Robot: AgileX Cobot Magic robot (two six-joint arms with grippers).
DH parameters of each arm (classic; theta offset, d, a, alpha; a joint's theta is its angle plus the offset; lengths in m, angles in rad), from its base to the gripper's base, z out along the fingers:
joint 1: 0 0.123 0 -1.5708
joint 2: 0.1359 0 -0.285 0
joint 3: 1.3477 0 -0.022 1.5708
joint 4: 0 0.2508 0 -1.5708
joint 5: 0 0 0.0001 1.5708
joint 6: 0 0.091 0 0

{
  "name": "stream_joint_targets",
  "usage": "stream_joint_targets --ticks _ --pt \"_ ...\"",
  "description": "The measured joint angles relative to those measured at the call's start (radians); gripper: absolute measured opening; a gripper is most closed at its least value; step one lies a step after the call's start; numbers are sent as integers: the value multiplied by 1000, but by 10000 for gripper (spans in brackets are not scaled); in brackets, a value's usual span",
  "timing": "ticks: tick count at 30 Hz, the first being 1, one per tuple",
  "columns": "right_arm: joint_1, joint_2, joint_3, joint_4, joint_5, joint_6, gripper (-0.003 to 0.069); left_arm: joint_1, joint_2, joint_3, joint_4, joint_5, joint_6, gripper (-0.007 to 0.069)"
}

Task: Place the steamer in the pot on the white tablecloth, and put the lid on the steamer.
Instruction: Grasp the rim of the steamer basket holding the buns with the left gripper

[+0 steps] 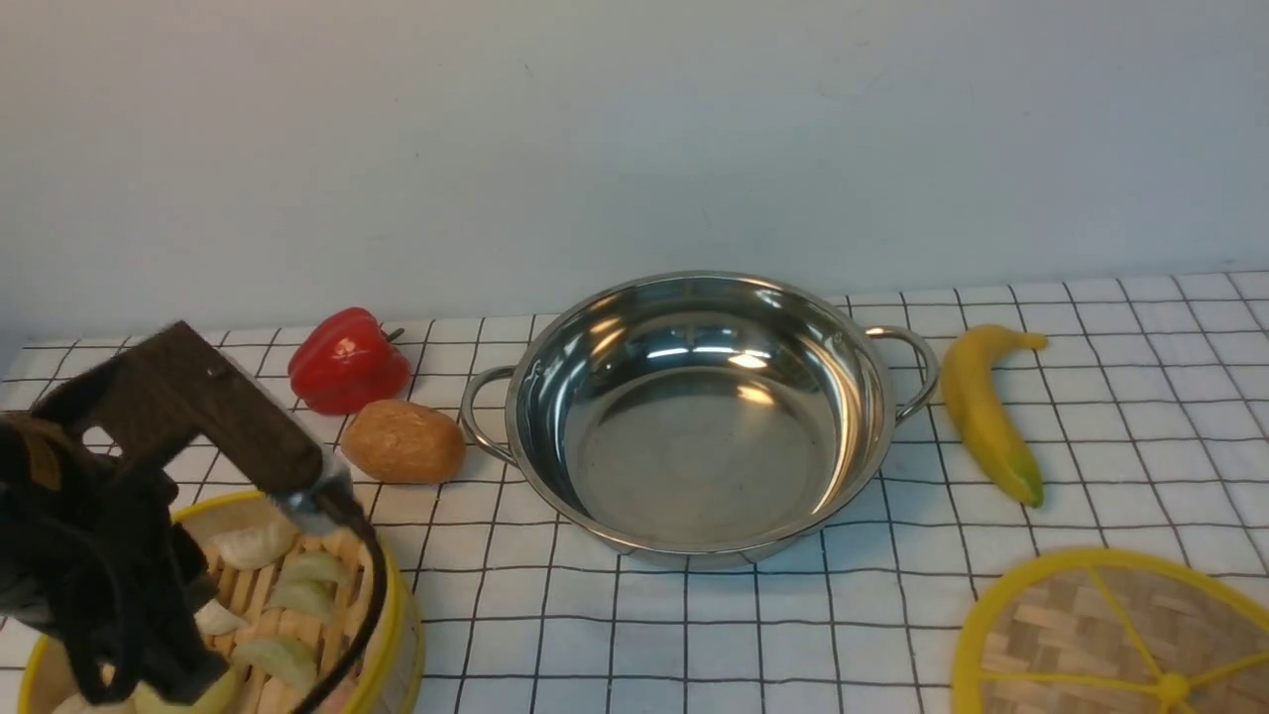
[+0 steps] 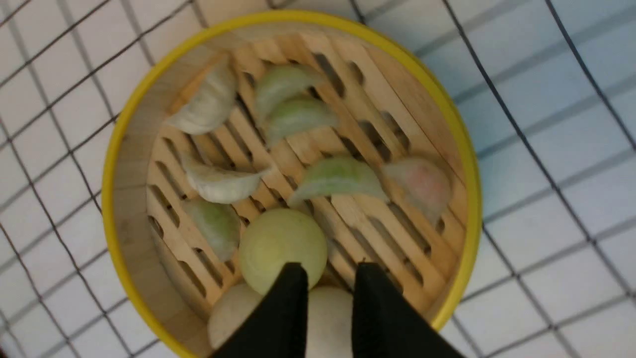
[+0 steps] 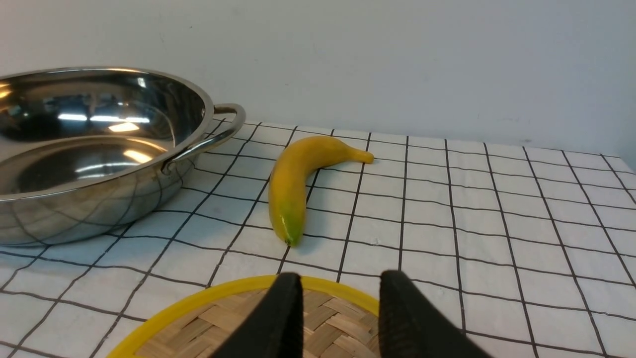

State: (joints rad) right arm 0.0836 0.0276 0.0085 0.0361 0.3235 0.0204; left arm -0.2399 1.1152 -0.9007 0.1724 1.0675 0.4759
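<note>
The steamer (image 1: 395, 595) stands on the white tablecloth (image 1: 793, 635) at the near left, with dumplings and round buns on its slatted floor. My left arm (image 1: 198, 416) hangs over it. In the left wrist view my left gripper (image 2: 329, 271) is open above the steamer's (image 2: 131, 164) inside near its rim, holding nothing. The empty pot (image 1: 699, 416) sits mid-table. The lid (image 1: 1071, 635) lies flat at the near right. My right gripper (image 3: 343, 281) is open short of the lid's (image 3: 218, 323) far edge, holding nothing. It does not show in the front view.
A red pepper (image 1: 347, 359) and a brown potato (image 1: 404, 441) lie left of the pot, between it and the steamer. A banana (image 1: 981, 412) lies right of the pot, behind the lid. A plain wall closes the back.
</note>
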Motion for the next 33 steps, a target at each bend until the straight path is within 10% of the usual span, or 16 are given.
stream_joint_targets --ticks 5,14,24,33 --pt "0 0 0 0 0 0 243 -67 -13 0 156 -111 44 24" --pt "0 0 0 0 0 0 243 -45 -13 -1 316 -115 -588 -15" --pt "0 0 0 0 0 0 243 -20 -13 -1 -223 -39 -302 39" --pt "0 0 0 0 0 -1 243 -20 173 -2 -418 -124 -212 288"
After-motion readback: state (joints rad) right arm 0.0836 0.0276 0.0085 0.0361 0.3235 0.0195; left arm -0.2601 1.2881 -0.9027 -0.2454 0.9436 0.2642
